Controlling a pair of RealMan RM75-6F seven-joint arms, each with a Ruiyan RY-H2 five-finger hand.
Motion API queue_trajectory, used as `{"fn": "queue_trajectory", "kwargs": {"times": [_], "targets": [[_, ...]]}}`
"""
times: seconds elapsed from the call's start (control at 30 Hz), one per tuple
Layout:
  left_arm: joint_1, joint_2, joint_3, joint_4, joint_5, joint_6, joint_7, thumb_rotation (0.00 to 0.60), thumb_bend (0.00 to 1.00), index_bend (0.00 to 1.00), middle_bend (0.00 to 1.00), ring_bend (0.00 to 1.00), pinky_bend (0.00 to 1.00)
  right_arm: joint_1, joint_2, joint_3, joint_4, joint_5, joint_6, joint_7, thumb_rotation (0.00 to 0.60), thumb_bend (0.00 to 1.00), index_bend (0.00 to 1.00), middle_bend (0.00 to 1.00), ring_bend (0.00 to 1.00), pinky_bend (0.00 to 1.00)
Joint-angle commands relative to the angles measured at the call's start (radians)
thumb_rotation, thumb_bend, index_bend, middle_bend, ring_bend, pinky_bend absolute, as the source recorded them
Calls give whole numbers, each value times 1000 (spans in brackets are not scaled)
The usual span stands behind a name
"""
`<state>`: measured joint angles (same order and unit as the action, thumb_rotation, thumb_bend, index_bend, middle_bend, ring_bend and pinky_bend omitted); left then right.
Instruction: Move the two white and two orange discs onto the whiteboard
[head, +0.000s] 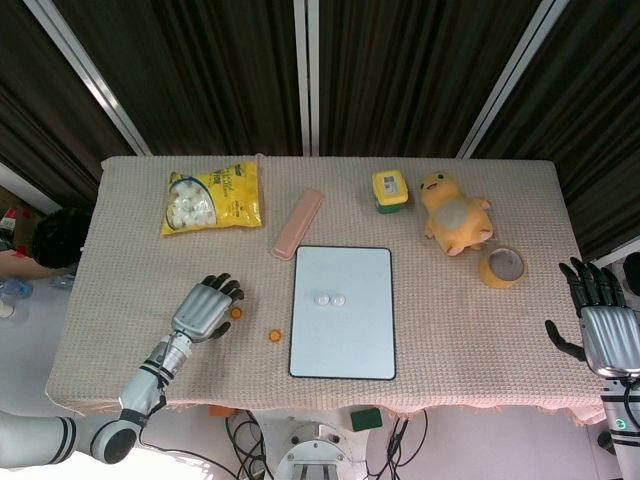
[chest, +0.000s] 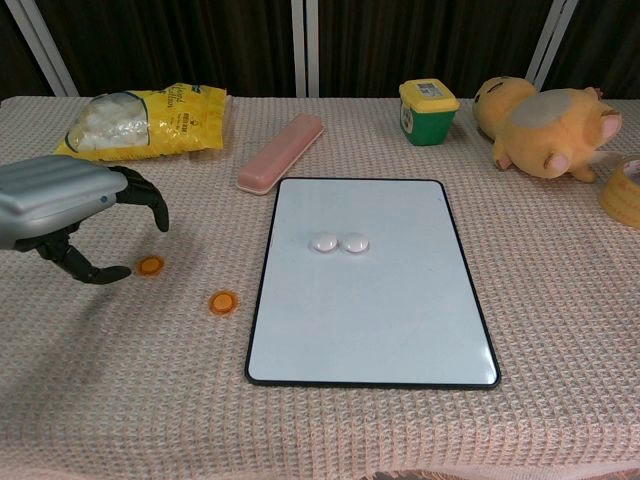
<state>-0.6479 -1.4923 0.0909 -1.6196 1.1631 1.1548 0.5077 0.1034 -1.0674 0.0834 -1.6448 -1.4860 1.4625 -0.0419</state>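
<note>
Two white discs (head: 331, 299) (chest: 338, 242) lie side by side on the whiteboard (head: 343, 345) (chest: 370, 320), in its upper half. Left of the board, two orange discs sit on the cloth: one (head: 274, 335) (chest: 223, 301) close to the board's edge, the other (head: 238, 313) (chest: 150, 265) further left. My left hand (head: 206, 308) (chest: 68, 207) hovers just left of that far orange disc, fingers apart and curved, holding nothing. Beyond the table's right edge, my right hand (head: 598, 320) is raised with its fingers spread and nothing in it.
At the back of the table are a yellow snack bag (head: 211, 198) (chest: 145, 120), a pink bar (head: 298, 223) (chest: 281, 152), a green-and-yellow tub (head: 390, 190) (chest: 428, 107) and a yellow plush toy (head: 453, 213) (chest: 545, 112). A tape roll (head: 502, 267) lies right.
</note>
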Motion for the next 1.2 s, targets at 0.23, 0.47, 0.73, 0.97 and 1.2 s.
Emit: {"fn": "queue_trajectory", "kwargs": {"times": [0.23, 0.47, 0.73, 0.97, 1.2], "targets": [[33, -27, -21, 56, 17, -34, -44, 599, 250, 342, 236, 131, 248, 4, 2, 2, -6, 2, -4, -5, 597, 317, 0, 0, 0, 0], [39, -40, -38, 81, 26, -64, -59, 600, 252, 350, 236, 131, 249, 4, 1, 3, -9, 8, -6, -12, 597, 317, 0, 0, 0, 0], [45, -50, -55, 102, 27, -89, -63, 600, 264, 377, 238, 131, 249, 4, 1, 2, -10, 9, -7, -16, 596, 317, 0, 0, 0, 0], [51, -56, -66, 112, 29, -104, -65, 600, 293, 409, 243, 131, 249, 4, -1, 1, -9, 12, -9, -17, 596, 317, 0, 0, 0, 0], [52, -62, -79, 115, 32, -120, -73, 600, 311, 418, 245, 131, 249, 5, -4, 1, -5, 15, -13, -17, 598, 317, 0, 0, 0, 0]]}}
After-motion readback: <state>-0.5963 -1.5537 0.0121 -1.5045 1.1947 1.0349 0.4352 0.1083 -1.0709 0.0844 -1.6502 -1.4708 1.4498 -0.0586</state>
